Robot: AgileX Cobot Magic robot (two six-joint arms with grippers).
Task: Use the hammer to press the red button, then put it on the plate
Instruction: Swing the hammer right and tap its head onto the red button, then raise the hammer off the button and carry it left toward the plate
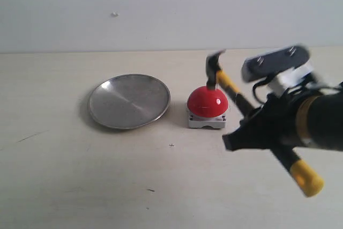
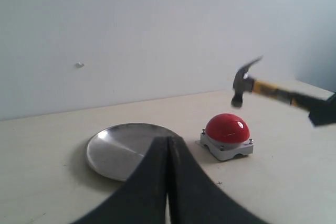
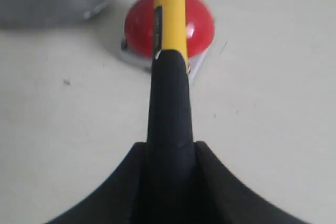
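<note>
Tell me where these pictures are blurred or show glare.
Exterior view: the right gripper and its arm are smeared and blurred, while the plate is fairly sharp. Left wrist view: the hammer handle is blurred; a white glint sits on the red button. Right wrist view: the plate looks soft and grey.

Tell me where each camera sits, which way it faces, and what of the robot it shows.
Exterior view: off the arms, looking down across the table toward the wall; shows the round silver metal plate, the glossy red dome button, and the right gripper clamping the black-and-yellow-handled claw hammer.
Left wrist view: low over the table, facing plate, button and raised hammer head; shut left gripper in the foreground.
Right wrist view: looks along the clamped handle at the button.
Shared: all three show button, plate, hammer.
</note>
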